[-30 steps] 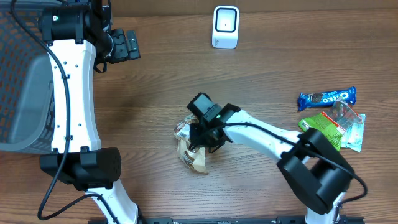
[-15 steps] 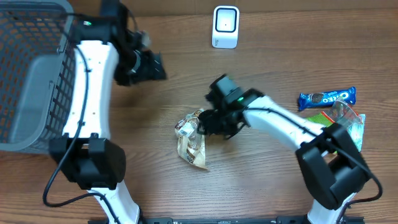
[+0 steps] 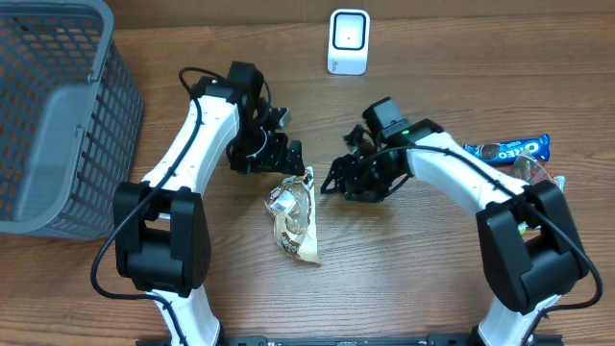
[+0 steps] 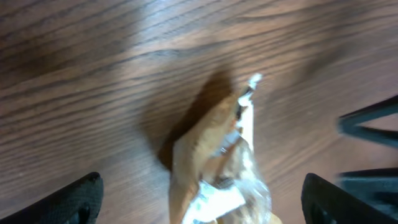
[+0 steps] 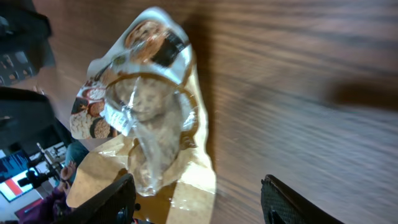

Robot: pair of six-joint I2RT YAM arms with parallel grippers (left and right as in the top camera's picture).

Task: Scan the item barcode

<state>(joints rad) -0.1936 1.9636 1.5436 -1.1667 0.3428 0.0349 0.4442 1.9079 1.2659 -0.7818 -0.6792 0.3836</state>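
Left gripper (image 3: 283,156): jaws spread wide and holding nothing. It hangs over the table at the bag's 11 o'clock. In the wrist view, both fingers (image 4: 74,199) flank the bag without touching it.
Bag (image 3: 296,216): a crumpled tan and clear snack pouch. It lies flat near the table's centre, between the two grippers and slightly toward 6 o'clock. Its pointed top corner aims at 12 o'clock. Neither gripper grips it.
Right gripper (image 3: 338,183): jaws apart and clamped on nothing. It sits low at the bag's 2 o'clock and points toward 9 o'clock. In its wrist view the bag's lower edge runs in between the fingers (image 5: 118,199). They do not touch.
Basket (image 3: 58,115): grey mesh at the table's 9 to 10 o'clock, well apart from the bag.
Scanner (image 3: 348,41): a small white unit, upright at 12 o'clock.
Oreo pack (image 3: 506,149): blue, at 3 o'clock, lying flat.
Green packet (image 3: 538,197): just beside the Oreo pack toward 5 o'clock, partly behind the right arm.
Table (image 3: 404,288): brown wood grain that fills every view.
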